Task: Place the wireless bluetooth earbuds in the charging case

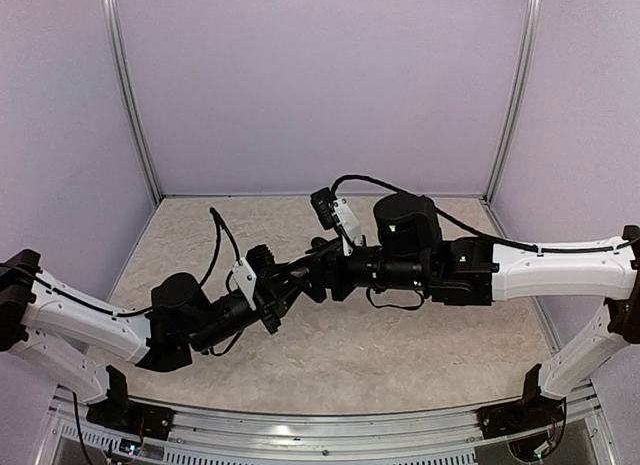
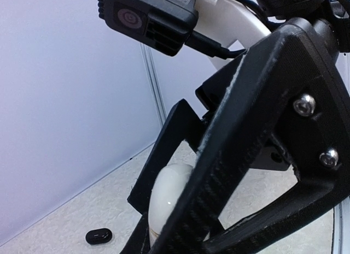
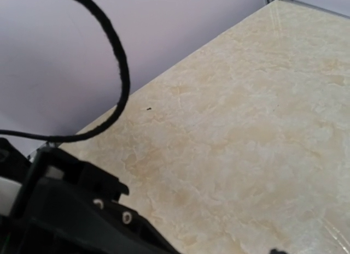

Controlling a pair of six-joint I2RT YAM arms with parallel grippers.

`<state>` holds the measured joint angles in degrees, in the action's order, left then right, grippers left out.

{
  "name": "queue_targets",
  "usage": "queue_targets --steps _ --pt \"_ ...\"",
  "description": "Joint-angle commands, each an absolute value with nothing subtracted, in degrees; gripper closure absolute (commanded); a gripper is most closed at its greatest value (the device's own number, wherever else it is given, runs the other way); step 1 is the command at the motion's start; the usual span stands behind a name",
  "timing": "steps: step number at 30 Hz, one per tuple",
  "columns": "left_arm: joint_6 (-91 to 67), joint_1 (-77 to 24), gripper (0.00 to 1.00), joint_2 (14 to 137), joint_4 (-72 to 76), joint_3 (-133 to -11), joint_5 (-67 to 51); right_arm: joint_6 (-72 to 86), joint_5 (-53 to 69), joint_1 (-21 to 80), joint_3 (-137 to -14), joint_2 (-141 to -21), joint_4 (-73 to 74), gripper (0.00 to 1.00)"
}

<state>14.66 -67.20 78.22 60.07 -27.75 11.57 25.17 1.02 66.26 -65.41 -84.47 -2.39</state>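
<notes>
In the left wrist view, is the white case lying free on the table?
No, the white case is clamped between the fingers of the left gripper, off the table.

Bright, even, lilac-tinted light, faint soft shadows, slight sheen on the table (image 3: 322, 226), some near parts blurred

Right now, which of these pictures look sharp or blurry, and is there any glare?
Top view: soft, even light, faint shadows on the table, wall posts splayed by the lens. Left wrist view: foreground sharp, a small glint on the white case, black case also sharp. Right wrist view: near cable fuzzy, slight table sheen.
</notes>
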Motion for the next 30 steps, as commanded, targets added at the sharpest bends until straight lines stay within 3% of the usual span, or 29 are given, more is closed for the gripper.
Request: queue_targets --steps 1,8,16,20,23,28,30 --pt "14.9 -67.6 0.91 78.8 65.5 -29.8 12.0 25.9 -4.7 67.5 -62.0 -83.6 -7.4 0.29" --pt "14.4 -67.6 0.91 79.6 67.0 -30.1 12.3 26.3 -6.7 67.8 -61.6 -84.7 -9.3 0.35" --pt "14.4 -67.6 0.77 79.3 67.6 -29.3 13.2 25.4 -9.3 67.0 -59.7 -81.4 -9.9 0.42" --pt "13.9 -67.6 0.62 79.0 67.9 -28.6 13.6 24.6 -9.1 65.2 -59.7 -79.7 -8.7 0.46" --pt "13.4 -67.6 0.4 78.5 67.7 -27.8 13.2 23.7 -8.4 63.1 -59.8 -78.6 -7.6 0.47" --pt "11.7 -67.6 0.18 76.4 66.7 -25.8 13.9 19.3 -5.7 58.5 -60.9 -77.4 -3.4 0.47" --pt "10.4 -67.6 0.04 75.3 66.3 -24.7 14.6 16.5 -3.4 55.5 -61.8 -77.7 -0.7 0.47"
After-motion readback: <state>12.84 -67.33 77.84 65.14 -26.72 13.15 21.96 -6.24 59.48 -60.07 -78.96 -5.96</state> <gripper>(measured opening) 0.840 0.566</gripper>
